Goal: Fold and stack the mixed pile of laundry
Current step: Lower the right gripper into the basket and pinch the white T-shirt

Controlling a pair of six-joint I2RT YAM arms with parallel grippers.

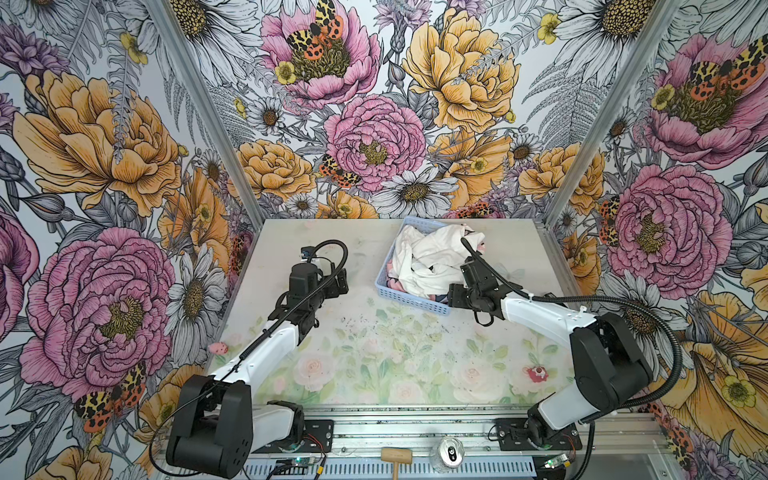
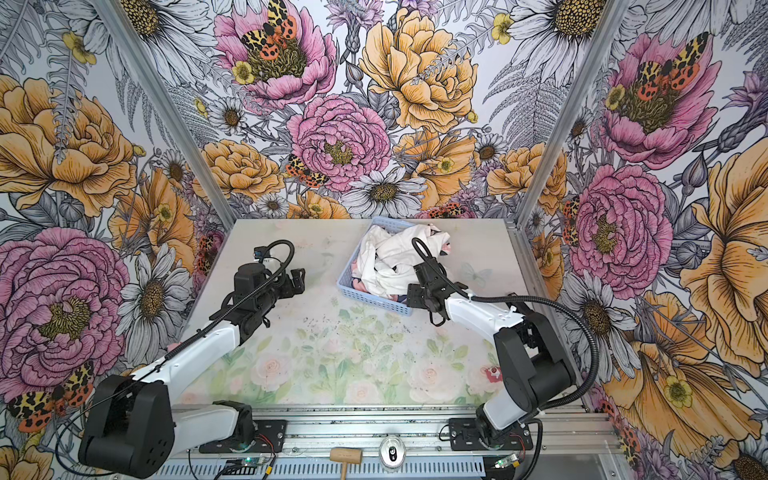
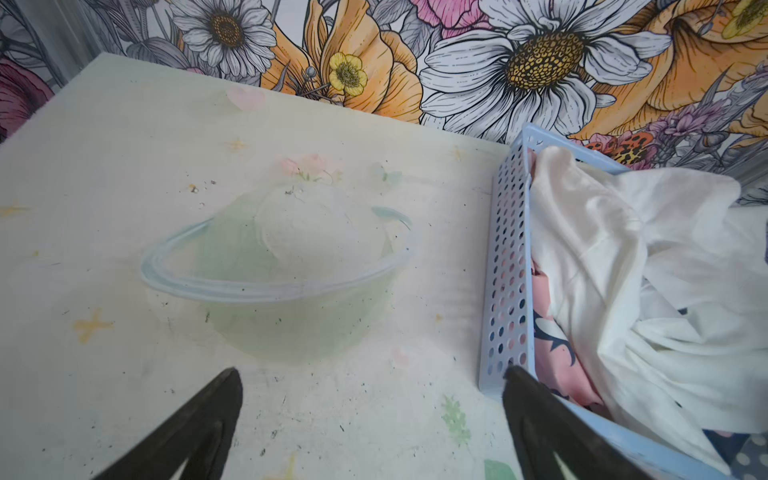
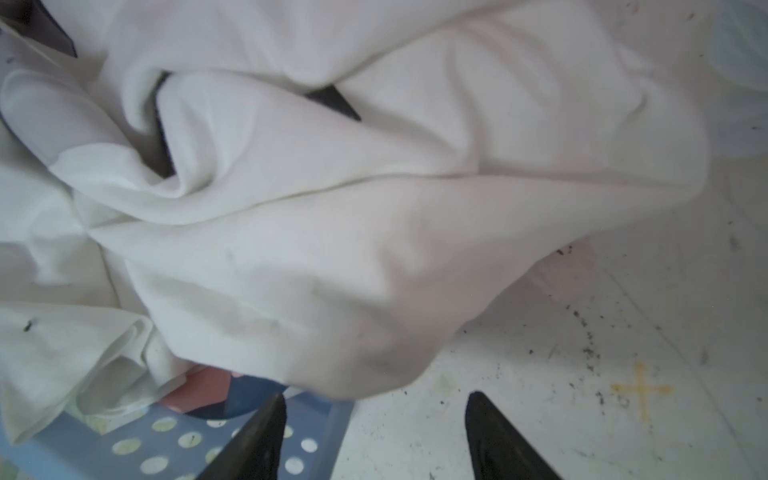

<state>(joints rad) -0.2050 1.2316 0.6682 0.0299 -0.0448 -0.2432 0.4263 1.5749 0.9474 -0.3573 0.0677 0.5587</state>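
The mixed laundry lies crumpled in a light blue perforated basket on the far right part of the table, close to the back wall. In both top views the heap's long axis follows the basket's: it runs from the near edge toward the back wall, leaning slightly to the right at the far end.

The white T-shirt sits on top and covers most of the heap. It is so bunched that you cannot tell which way its neck or hem points. One broad fold spills over the basket's right side and hangs above the table, as the right wrist view shows.

The pink garment lies beneath it. You see it with its navy shapes against the left wall in the left wrist view, and as a small pink and navy patch at the near corner in the right wrist view.

Your right gripper is at the basket's near right corner. Its jaws stand partly apart, one fingertip over the basket's perforated rim and the other over the table. The overhanging fold sits just ahead of the tips. Nothing lies between them, and no cloth is held.

Your left gripper hangs above the table to the left of the basket. Its jaws are spread wide and empty. In its wrist view one fingertip overlaps the basket's near corner. Whether it touches there you cannot tell, though the top views show a gap.
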